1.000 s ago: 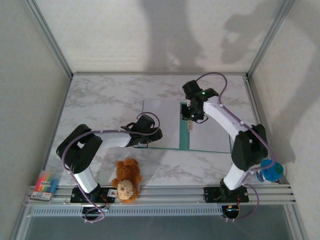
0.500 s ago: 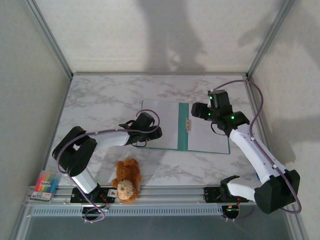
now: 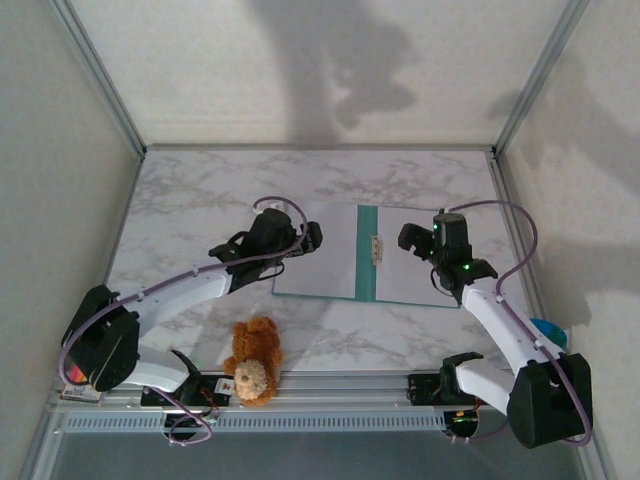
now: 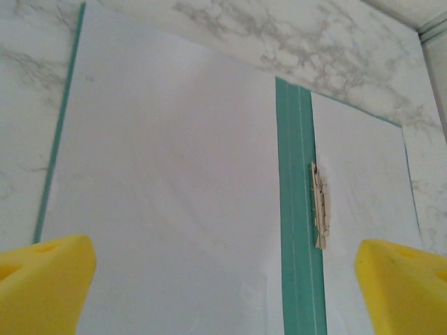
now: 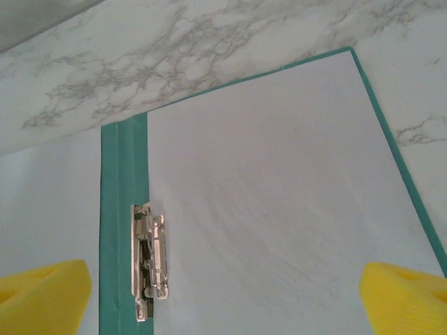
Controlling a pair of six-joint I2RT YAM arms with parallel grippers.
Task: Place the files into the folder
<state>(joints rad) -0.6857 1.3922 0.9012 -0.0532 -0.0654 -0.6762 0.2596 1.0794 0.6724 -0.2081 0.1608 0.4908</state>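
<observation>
The teal folder (image 3: pixel 368 255) lies open and flat on the marble table, its spine strip (image 4: pixel 297 209) running front to back. A white sheet of the files (image 5: pixel 279 209) covers its right half, its left edge at the metal clip (image 5: pixel 150 258). The left half (image 4: pixel 167 181) is pale white; I cannot tell sheet from lining there. My left gripper (image 3: pixel 312 238) hovers over the folder's left edge, open, yellow fingertips (image 4: pixel 42 279) wide apart with nothing between them. My right gripper (image 3: pixel 405 237) is above the right half, open and holding nothing, fingertips (image 5: pixel 405 293) spread.
A brown teddy bear (image 3: pixel 252 360) sits at the near edge between the arm bases. A pack of highlighters (image 3: pixel 88 368) lies at the near left corner. A blue object (image 3: pixel 548 335) rests behind the right arm. Metal frame posts and walls enclose the table.
The right gripper left the clip at the spine and moved to the right. The left arm rose, carrying its gripper away from the folder's near-left corner to its left edge.
</observation>
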